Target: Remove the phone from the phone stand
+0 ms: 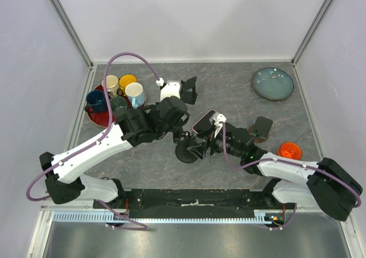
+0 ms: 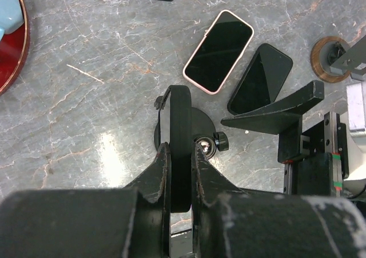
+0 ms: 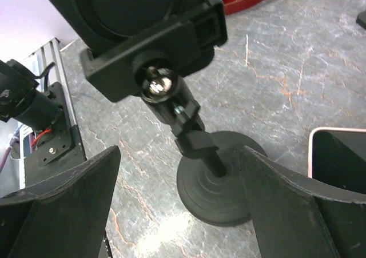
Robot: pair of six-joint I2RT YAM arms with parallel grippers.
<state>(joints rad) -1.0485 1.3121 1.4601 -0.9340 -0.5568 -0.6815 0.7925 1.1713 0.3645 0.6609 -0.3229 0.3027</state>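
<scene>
The black phone stand (image 1: pixel 187 150) stands mid-table on a round base (image 3: pixel 220 186). Its flat holder head (image 2: pixel 180 126) shows edge-on, with a shiny ball joint (image 3: pixel 155 86) behind it. My left gripper (image 2: pixel 179 150) is shut on that holder head from above and also shows in the top view (image 1: pixel 182 137). The phone in a pink case (image 2: pixel 219 51) lies flat on the table just beyond the stand, also in the top view (image 1: pixel 205 120). A dark second phone (image 2: pixel 261 78) lies beside it. My right gripper (image 3: pixel 182 153) is open, its fingers on either side of the stand's stem.
A red tray (image 1: pixel 98 118) with several mugs sits at the back left. A blue plate (image 1: pixel 273 83) is at the back right and an orange bowl (image 1: pixel 290 151) at the right. A black object (image 1: pixel 189 90) lies behind the stand, and a brown disc with a black part (image 1: pixel 262 127) lies right of it.
</scene>
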